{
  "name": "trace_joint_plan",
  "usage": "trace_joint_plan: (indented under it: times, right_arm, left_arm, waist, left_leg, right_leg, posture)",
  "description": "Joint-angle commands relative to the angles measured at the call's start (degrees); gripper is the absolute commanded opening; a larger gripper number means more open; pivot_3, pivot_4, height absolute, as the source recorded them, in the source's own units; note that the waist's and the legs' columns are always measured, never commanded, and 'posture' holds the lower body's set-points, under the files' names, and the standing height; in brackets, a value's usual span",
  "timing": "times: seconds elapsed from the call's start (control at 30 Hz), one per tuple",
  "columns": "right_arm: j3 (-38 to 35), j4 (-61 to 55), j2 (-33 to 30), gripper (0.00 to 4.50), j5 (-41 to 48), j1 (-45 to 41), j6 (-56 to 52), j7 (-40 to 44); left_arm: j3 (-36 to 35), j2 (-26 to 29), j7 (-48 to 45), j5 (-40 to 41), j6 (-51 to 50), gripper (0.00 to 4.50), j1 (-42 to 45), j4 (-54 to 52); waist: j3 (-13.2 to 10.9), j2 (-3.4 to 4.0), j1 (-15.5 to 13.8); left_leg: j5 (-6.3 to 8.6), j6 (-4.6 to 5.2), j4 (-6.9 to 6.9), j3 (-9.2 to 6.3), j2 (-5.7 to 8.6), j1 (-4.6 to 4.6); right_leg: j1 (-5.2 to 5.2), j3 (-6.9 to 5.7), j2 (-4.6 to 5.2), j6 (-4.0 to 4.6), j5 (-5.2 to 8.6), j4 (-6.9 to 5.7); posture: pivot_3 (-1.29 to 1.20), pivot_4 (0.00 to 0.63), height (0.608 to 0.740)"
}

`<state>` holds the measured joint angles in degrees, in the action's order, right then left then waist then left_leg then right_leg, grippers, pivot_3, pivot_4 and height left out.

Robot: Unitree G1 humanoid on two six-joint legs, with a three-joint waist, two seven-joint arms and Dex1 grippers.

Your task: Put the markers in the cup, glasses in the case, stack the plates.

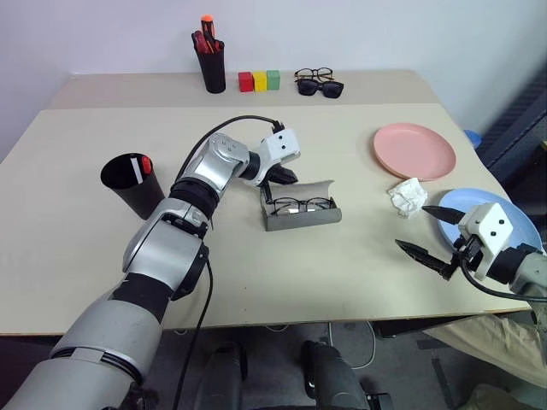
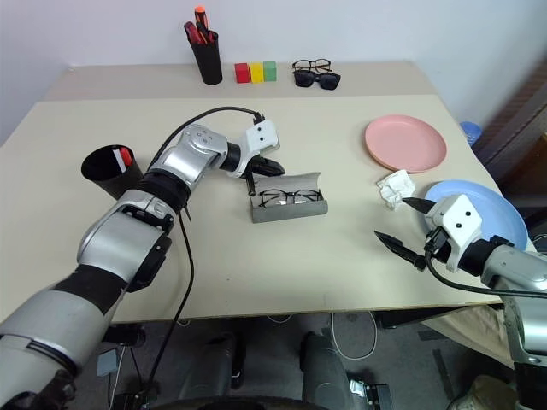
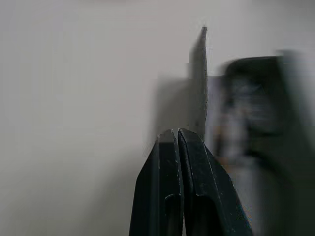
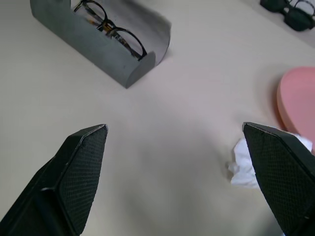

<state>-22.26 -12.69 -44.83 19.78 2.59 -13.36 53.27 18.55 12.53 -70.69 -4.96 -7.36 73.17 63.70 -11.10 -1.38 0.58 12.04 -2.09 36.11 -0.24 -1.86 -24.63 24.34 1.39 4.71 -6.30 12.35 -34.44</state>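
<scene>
Lying glasses [image 1: 299, 205] in open case [image 1: 301, 215], left pincer [image 1: 275, 181] clenched, right pincer [image 1: 432, 232] released

The blue plate [image 1: 457, 205] is partly hidden behind the right pincer [image 1: 430, 231]; the case [image 3: 246, 113] shows blurred.

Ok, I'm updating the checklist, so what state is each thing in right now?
Case: open, lid up.
Glasses: lying inside the case.
Cup: upright, marker inside.
Pink plate: flat on the table, unstacked.
Blue plate: flat, unstacked.
Left gripper: shut, at the case lid.
Right gripper: open, empty.
</scene>
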Motion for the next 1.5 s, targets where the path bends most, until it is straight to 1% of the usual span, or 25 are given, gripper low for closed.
trace_joint_plan:
  times: [0.03,0.1,0.17,0.2,0.3,0.4,0.43,0.5,0.57,0.63,0.8,0.83,0.87,0.93,1.03,1.07,1.13,1.17,1.23,1.27,1.3,1.5]
  right_arm:
    - [-1.6,-1.4,-0.5,4.5,1.6,-0.6,-0.3,-0.9]
    - [-1.8,-1.4,-0.5,4.5,1.6,-0.3,-0.3,-1.3]
    - [-1.8,-1.4,-0.2,4.5,1.4,-0.1,-1.0,-2.7]
    - [-1.6,-1.1,0.1,4.5,0.7,-0.7,-2.2,-4.7]
    - [-1.5,-0.4,0.9,4.5,0.6,-1.7,-4.6,-8.2]
    - [-1.7,3.7,0.1,4.5,-3.5,-2.5,-6.8,-13.9]
    - [-1.8,4.7,0.0,4.5,-4.3,-2.7,-7.0,-14.9]
    - [-1.3,9.1,0.0,4.5,-6.3,-2.5,-6.6,-16.9]
    - [-0.5,13.2,0.1,4.5,-8.1,-2.4,-5.8,-18.1]
    - [0.0,15.2,0.4,4.5,-8.5,-2.6,-5.6,-18.2]
    - [1.3,17.9,1.2,4.5,-9.2,-2.4,-4.2,-18.3]
    - [1.5,18.0,1.4,4.5,-9.3,-2.5,-4.0,-18.5]
    - [1.8,18.1,1.6,4.5,-9.4,-2.6,-3.8,-18.5]
    - [2.1,18.5,1.9,4.5,-9.3,-2.9,-4.1,-18.6]
    - [2.1,19.5,2.2,3.66,-8.7,-3.9,-4.8,-18.5]
    - [2.0,19.6,2.3,3.25,-8.7,-4.1,-4.9,-18.5]
    - [2.0,19.8,2.3,2.19,-8.6,-4.4,-5.0,-18.6]
    - [2.0,19.7,2.3,1.73,-8.4,-4.5,-5.1,-18.5]
    - [2.1,19.5,2.2,0.64,-8.3,-4.8,-5.1,-18.5]
    - [2.1,19.4,2.3,0.22,-8.2,-4.9,-5.1,-18.5]
    - [2.1,19.3,2.3,0.1,-8.1,-5.1,-5.3,-18.5]
    - [2.2,18.5,2.0,0.1,-9.1,-6.3,-5.4,-20.1]
  left_arm:
    - [-1.1,1.9,-9.6,2.8,-4.2,0.05,-1.5,-7.0]
    - [-0.2,3.3,-13.3,3.6,-7.6,0.05,-4.7,-14.6]
    - [0.8,4.2,-14.8,4.2,-11.8,0.05,-8.4,-22.3]
    - [1.5,4.4,-14.5,4.1,-13.2,0.05,-11.1,-26.6]
    - [2.1,4.7,-11.5,3.5,-14.8,0.05,-15.8,-34.1]
    - [-3.9,2.2,-4.0,8.0,-11.6,0.05,-18.7,-41.5]
    - [-5.0,1.4,-2.6,9.2,-11.1,0.05,-19.4,-43.2]
    - [-4.8,-0.4,0.2,10.1,-12.6,0.05,-21.4,-48.8]
    - [-3.3,-1.8,2.1,10.1,-15.6,0.58,-22.2,-51.6]
    - [-2.3,-2.2,2.9,10.6,-18.5,1.32,-22.3,-52.6]
    - [-1.2,-3.1,6.0,10.6,-20.7,3.9,-22.0,-53.3]
    - [-1.3,-3.5,6.5,11.0,-21.2,4.33,-21.9,-53.7]
    - [-1.3,-3.9,7.2,11.1,-21.8,4.48,-21.7,-54.0]
    - [-0.9,-3.9,7.4,11.3,-22.0,4.48,-21.6,-54.4]
    - [-0.7,-3.6,7.3,12.1,-23.1,4.5,-21.5,-55.4]
    - [-0.7,-3.6,7.5,12.2,-23.3,4.5,-21.5,-55.5]
    - [-0.7,-3.4,7.7,12.4,-23.6,4.5,-21.6,-55.8]
    - [-0.6,-3.3,7.8,12.5,-23.7,4.5,-21.7,-56.0]
    - [-0.4,-3.1,8.0,12.6,-23.7,4.5,-22.0,-56.3]
    - [-0.3,-3.1,8.1,12.6,-23.7,4.5,-22.1,-56.4]
    - [-0.3,-3.0,8.3,12.7,-23.7,4.5,-22.1,-56.4]
    - [0.0,-2.7,8.9,13.6,-24.1,4.5,-22.5,-57.3]
  waist:
    - [0.0,-0.01,0.1]
    - [0.0,0.0,0.1]
    - [0.0,0.01,0.1]
    - [0.0,0.03,0.1]
    - [0.0,0.03,0.0]
    - [0.0,0.01,-0.2]
    - [0.0,0.01,-0.3]
    - [0.0,0.02,-0.4]
    - [0.0,0.08,-0.4]
    - [0.0,0.1,-0.1]
    - [0.1,0.15,0.4]
    - [0.1,0.15,0.4]
    - [0.1,0.15,0.3]
    - [0.1,0.15,0.3]
    - [0.1,0.15,0.3]
    - [0.1,0.15,0.2]
    - [0.1,0.15,0.2]
    - [0.1,0.15,0.2]
    - [0.1,0.15,0.2]
    - [0.1,0.15,0.2]
    - [0.1,0.15,0.2]
    - [0.1,0.15,0.1]
  left_leg:
    - [0.0,0.0,0.02,0.0,0.0,0.0]
    - [0.0,0.01,0.04,-0.01,-0.01,0.0]
    - [-0.01,0.01,0.06,-0.01,-0.01,0.01]
    - [-0.01,0.01,0.09,-0.02,-0.01,0.02]
    - [-0.01,0.01,0.14,-0.03,-0.01,0.07]
    - [-0.02,0.02,0.36,-0.08,-0.01,0.07]
    - [-0.02,0.02,0.47,-0.1,-0.01,0.06]
    - [-0.01,0.02,0.64,-0.1,-0.01,0.03]
    - [0.0,0.03,0.72,-0.1,-0.01,0.04]
    - [0.01,0.06,0.76,-0.09,0.0,0.05]
    - [0.08,0.18,0.76,-0.1,-0.01,0.15]
    - [0.08,0.18,0.76,-0.11,-0.01,0.15]
    - [0.08,0.18,0.76,-0.11,-0.01,0.15]
    - [0.08,0.18,0.79,-0.11,-0.01,0.13]
    - [0.08,0.18,0.83,-0.11,-0.01,0.14]
    - [0.08,0.18,0.83,-0.11,-0.01,0.14]
    - [0.08,0.18,0.84,-0.11,0.0,0.14]
    - [0.08,0.18,0.85,-0.11,0.0,0.14]
    - [0.08,0.18,0.85,-0.11,0.0,0.13]
    - [0.08,0.18,0.85,-0.11,0.0,0.13]
    - [0.08,0.18,0.85,-0.11,0.0,0.14]
    - [0.09,0.19,0.87,-0.11,0.0,0.13]
  right_leg:
    - [0.0,0.0,0.0,0.0,0.0,-0.01]
    - [0.0,0.01,0.0,0.01,-0.01,-0.04]
    - [0.0,0.02,0.01,0.02,-0.01,-0.09]
    - [0.0,0.02,0.01,0.02,-0.01,-0.14]
    - [-0.03,0.04,0.01,0.03,-0.01,-0.26]
    - [-0.01,0.03,0.01,0.03,0.01,-0.54]
    - [-0.01,0.03,0.01,0.03,0.01,-0.61]
    - [-0.04,0.03,0.02,0.04,0.0,-0.64]
    - [-0.15,0.04,0.02,0.04,0.0,-0.63]
    - [-0.18,0.05,0.02,0.03,0.01,-0.64]
    - [-0.17,0.06,-0.02,0.01,0.02,-0.75]
    - [-0.17,0.06,-0.03,-0.02,0.03,-0.75]
    - [-0.17,0.06,-0.02,-0.1,0.08,-0.75]
    - [-0.18,0.06,-0.02,-0.1,0.08,-0.74]
    - [-0.21,0.07,-0.02,-0.1,0.08,-0.74]
    - [-0.21,0.07,-0.02,-0.09,0.08,-0.74]
    - [-0.22,0.07,-0.02,-0.09,0.08,-0.74]
    - [-0.22,0.07,-0.02,-0.09,0.08,-0.74]
    - [-0.22,0.07,-0.02,-0.09,0.08,-0.74]
    - [-0.22,0.07,-0.02,-0.09,0.08,-0.74]
    - [-0.23,0.07,-0.02,-0.09,0.08,-0.74]
    - [-0.25,0.07,-0.01,-0.07,0.07,-0.71]
  posture:
    - [0.0,0.15,0.74]
    - [0.0,0.15,0.74]
    - [0.0,0.15,0.74]
    - [0.0,0.15,0.74]
    - [0.0,0.15,0.74]
    - [0.0,0.15,0.74]
    - [0.0,0.15,0.74]
    - [0.0,0.15,0.74]
    - [0.0,0.15,0.74]
    - [0.0,0.15,0.74]
    - [0.0,0.15,0.74]
    - [0.0,0.15,0.74]
    - [0.0,0.15,0.74]
    - [0.0,0.15,0.74]
    - [0.0,0.15,0.74]
    - [0.0,0.15,0.74]
    - [0.0,0.15,0.74]
    - [0.0,0.15,0.74]
    - [0.0,0.15,0.74]
    - [0.0,0.15,0.74]
    - [0.0,0.15,0.74]
    - [0.0,0.15,0.74]
